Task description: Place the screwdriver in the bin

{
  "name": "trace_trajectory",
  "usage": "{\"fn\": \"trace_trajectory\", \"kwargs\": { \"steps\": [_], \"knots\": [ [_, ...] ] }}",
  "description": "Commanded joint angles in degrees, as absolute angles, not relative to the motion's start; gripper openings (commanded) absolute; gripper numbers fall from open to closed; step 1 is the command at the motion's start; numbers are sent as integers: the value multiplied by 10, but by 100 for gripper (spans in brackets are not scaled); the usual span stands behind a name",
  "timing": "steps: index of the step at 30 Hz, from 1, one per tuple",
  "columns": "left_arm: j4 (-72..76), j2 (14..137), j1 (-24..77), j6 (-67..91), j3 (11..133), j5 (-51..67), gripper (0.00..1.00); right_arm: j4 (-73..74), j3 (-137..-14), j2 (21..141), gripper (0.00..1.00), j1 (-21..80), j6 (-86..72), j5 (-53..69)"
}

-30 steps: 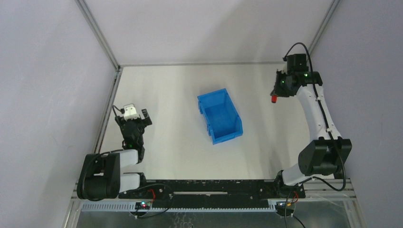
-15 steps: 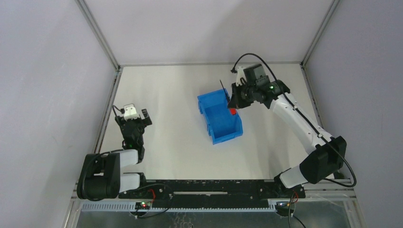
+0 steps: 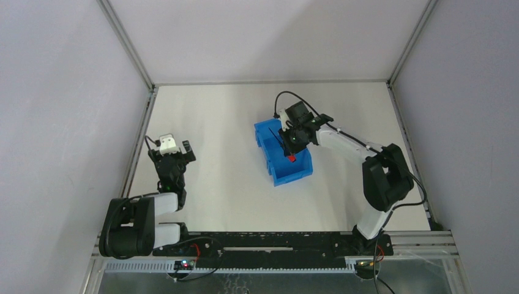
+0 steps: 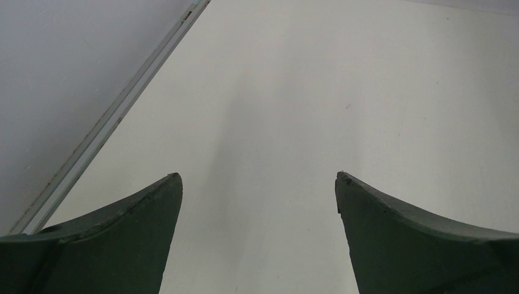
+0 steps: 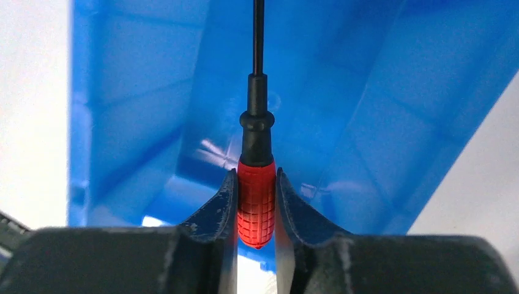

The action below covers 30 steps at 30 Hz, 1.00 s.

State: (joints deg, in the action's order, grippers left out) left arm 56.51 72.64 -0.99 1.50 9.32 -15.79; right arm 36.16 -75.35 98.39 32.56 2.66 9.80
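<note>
- Screwdriver point(image 5: 256, 208): red handle pinched in right jaws, shaft over bin point(image 5: 367, 122).
- Left jaws: wide, empty.
- Risk: if released while tilted, the shaft may catch a wall and tip out.

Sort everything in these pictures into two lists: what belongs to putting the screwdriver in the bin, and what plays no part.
Belongs to the job:
- screwdriver, held by its red handle over the bin
- bin, blue, under the right arm
- right gripper, closed on the screwdriver

Plays no part:
- left gripper, open, off to the side
- table
</note>
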Motion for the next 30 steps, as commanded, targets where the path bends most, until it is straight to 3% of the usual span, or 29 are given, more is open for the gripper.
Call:
{"fn": "trace_trajectory", "kwargs": {
  "steps": [1,4,8,19,22,24,30],
  "knots": [
    [604,722,-12,10,111,-152,100,321,-755,1011,28,341,27,30],
    [604,722,-13,10,112,-152,100,320,-755,1022,40,352,23,20],
    [604,722,-13,9,111,-153,100,318,-755,1007,49,363,13,4],
    [604,722,-13,9,112,-152,100,351,-755,878,57,360,-60,-48],
    [604,722,-13,10,111,-152,100,366,-755,842,73,328,-87,-61],
    [604,722,-13,10,111,-153,100,381,-755,828,98,287,-97,-78],
    [604,722,-13,10,111,-152,100,414,-755,826,100,143,-105,-138]
  ]
}}
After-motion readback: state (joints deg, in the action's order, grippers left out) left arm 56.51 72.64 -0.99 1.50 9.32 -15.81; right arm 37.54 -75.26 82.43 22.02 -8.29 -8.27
